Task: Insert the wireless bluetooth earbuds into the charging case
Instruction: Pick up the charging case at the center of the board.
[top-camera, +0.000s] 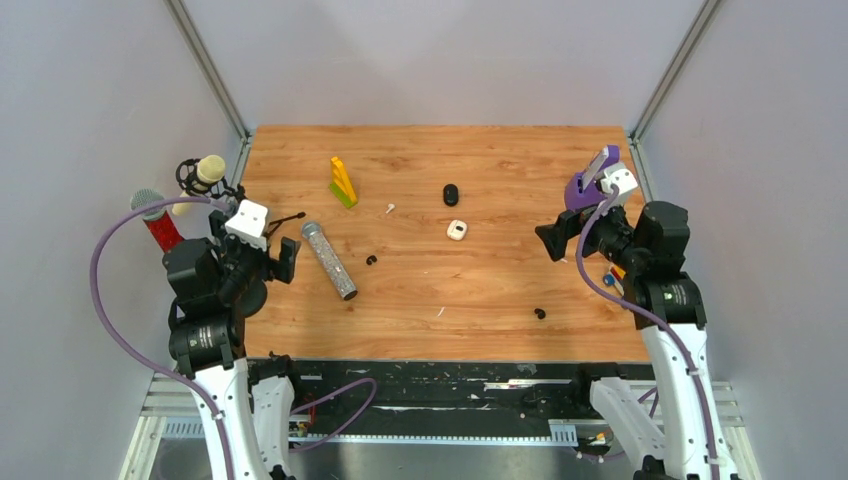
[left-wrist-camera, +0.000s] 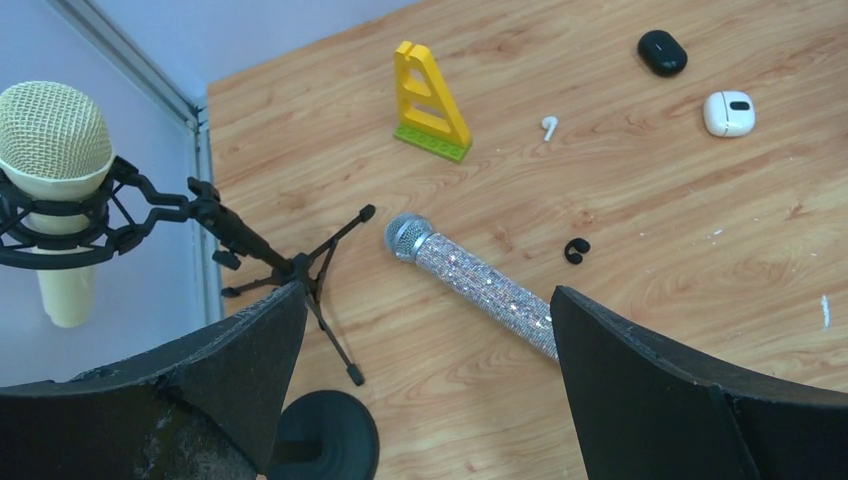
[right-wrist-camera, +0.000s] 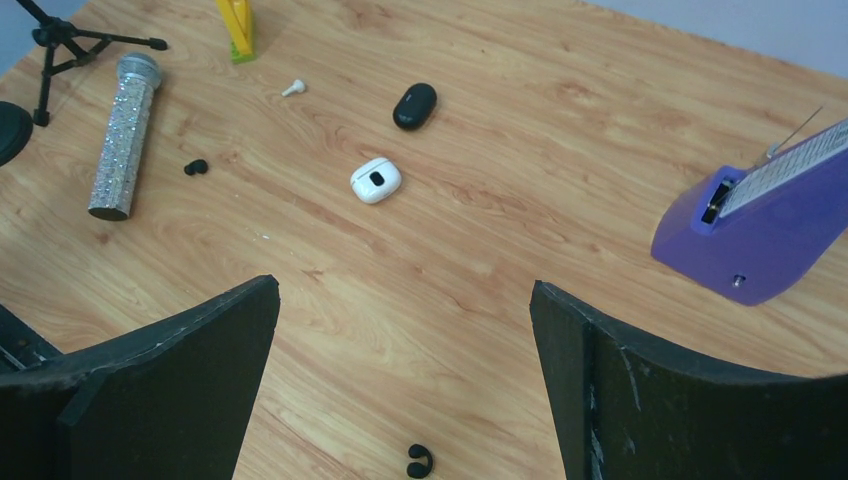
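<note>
A black earbud (right-wrist-camera: 419, 460) lies on the table well below the right gripper's (right-wrist-camera: 405, 288) fingers, untouched. A second black earbud (left-wrist-camera: 576, 251) sits just ahead of the left gripper's (left-wrist-camera: 428, 295) right finger, beside the glitter microphone (left-wrist-camera: 470, 282). The white earbud (left-wrist-camera: 549, 127), white case (left-wrist-camera: 729, 113) and black case (left-wrist-camera: 662, 52) lie farther ahead. Both grippers gape wide, holding nothing.

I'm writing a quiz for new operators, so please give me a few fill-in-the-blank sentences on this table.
The left gripper and the right gripper both stand ____.
Beside the white case lies a ____ case.
The earbud nearest the yellow wedge is ____.
Missing words: open; black; white.
</note>
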